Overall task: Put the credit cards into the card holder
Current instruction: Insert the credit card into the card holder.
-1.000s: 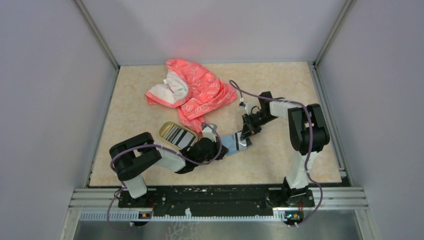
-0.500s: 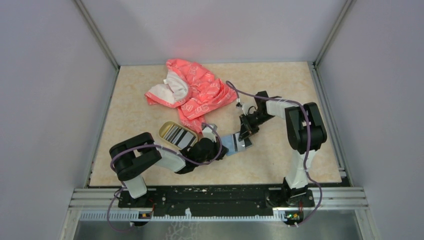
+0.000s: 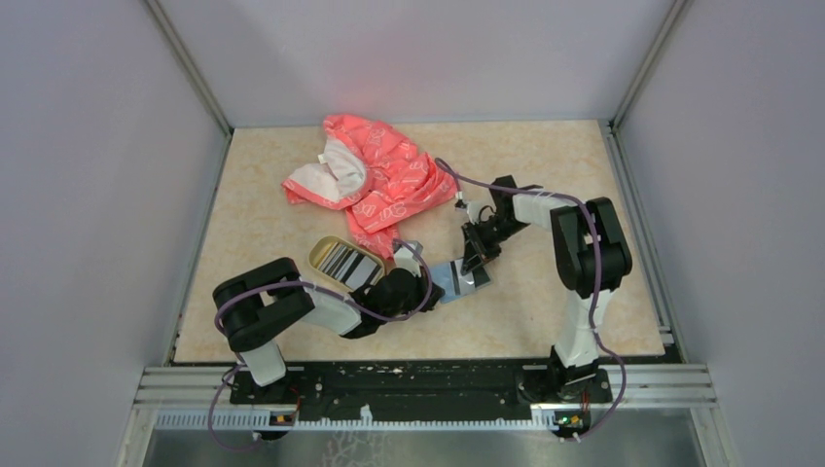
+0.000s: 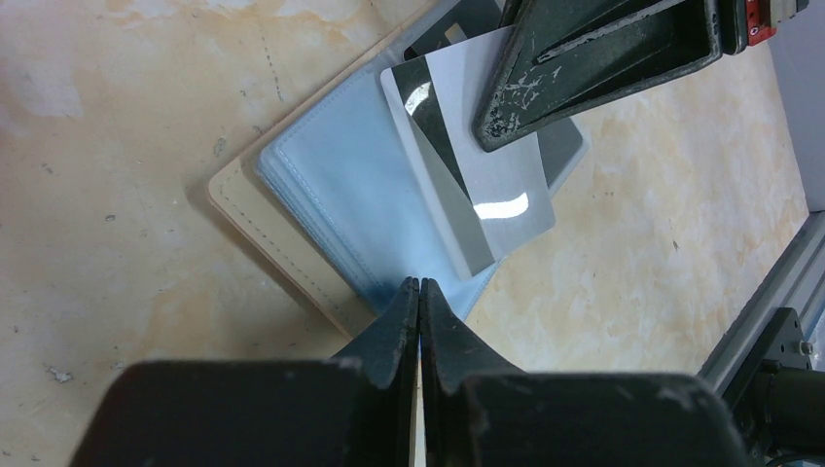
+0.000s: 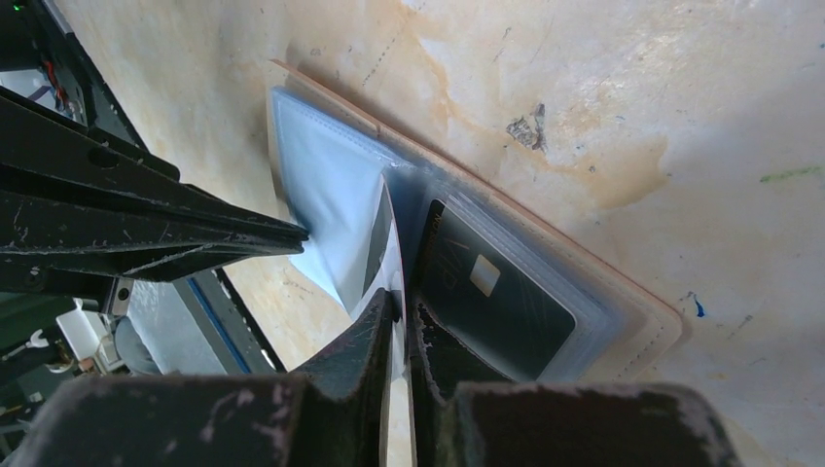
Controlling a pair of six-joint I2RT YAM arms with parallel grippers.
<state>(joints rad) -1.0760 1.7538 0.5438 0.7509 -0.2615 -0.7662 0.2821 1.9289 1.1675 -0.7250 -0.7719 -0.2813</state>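
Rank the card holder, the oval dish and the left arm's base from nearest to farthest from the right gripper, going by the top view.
From the right gripper, which pinches a credit card:
1. card holder: directly under the fingertips, mid-table.
2. oval dish: farther left, beyond the left arm's wrist.
3. left arm's base: at the near left edge.

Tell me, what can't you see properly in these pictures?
- Top view: how many cards lie in the dish; too small.
- Top view: much of the holder; the jaws cover it.
- Left wrist view: the white card's top corner; right jaws cover it.
- Right wrist view: that card's face; seen edge-on.
- Top view: anything under the cloth.
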